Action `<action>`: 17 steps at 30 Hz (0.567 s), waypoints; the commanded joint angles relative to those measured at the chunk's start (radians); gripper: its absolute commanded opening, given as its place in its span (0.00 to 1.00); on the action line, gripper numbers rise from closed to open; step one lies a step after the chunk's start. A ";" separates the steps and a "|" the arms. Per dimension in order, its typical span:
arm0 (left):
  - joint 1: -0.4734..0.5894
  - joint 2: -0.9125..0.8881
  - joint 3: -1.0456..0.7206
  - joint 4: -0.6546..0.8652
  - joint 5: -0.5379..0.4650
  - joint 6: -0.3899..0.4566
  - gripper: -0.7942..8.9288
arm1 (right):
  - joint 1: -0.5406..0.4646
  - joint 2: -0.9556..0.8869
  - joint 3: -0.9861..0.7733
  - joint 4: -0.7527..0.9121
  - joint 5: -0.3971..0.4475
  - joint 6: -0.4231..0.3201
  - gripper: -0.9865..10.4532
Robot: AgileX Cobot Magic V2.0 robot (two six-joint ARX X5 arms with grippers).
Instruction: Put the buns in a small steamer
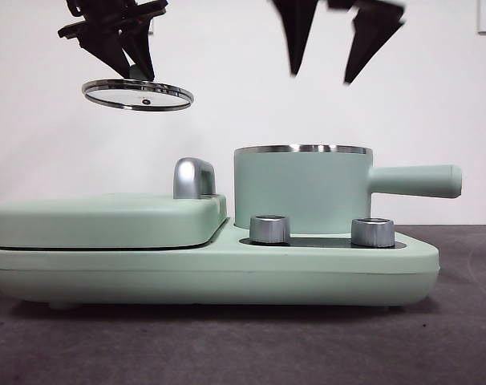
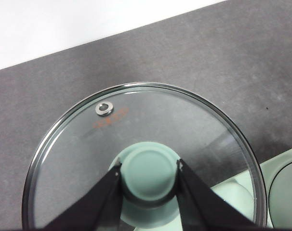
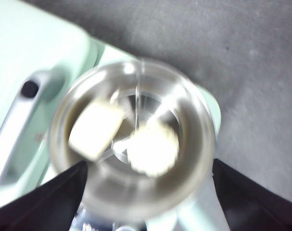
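Note:
The small steamer, a mint-green pot with a steel rim and a side handle, stands open on the right of the base. In the blurred right wrist view both buns lie inside it: the cream oblong loaf and the white ridged bun. My right gripper is open and empty, high above the pot. My left gripper is shut on the green knob of the glass lid and holds it in the air above the griddle.
The flat mint-green griddle with a chrome handle fills the left of the appliance base. Two steel knobs stand in front of the pot. Dark table surface surrounds the base.

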State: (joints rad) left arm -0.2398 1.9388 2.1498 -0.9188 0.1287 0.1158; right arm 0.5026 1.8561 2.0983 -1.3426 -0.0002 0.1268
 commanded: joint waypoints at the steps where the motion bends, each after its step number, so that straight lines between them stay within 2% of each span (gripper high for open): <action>1: -0.004 0.018 0.041 0.020 0.003 -0.002 0.10 | 0.020 -0.103 -0.084 -0.079 0.001 -0.008 0.45; 9: -0.037 0.018 0.040 0.005 0.003 -0.008 0.10 | 0.026 -0.443 -0.438 -0.059 -0.001 -0.008 0.45; 14: -0.093 0.018 0.040 -0.012 0.003 -0.012 0.10 | 0.026 -0.699 -0.695 0.145 -0.069 0.001 0.45; 17: -0.137 0.018 0.041 -0.021 0.003 -0.015 0.10 | 0.026 -0.851 -0.845 0.246 -0.084 0.047 0.45</action>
State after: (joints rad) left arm -0.3637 1.9392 2.1498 -0.9550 0.1280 0.1104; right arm 0.5228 1.0283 1.2774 -1.1076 -0.0807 0.1421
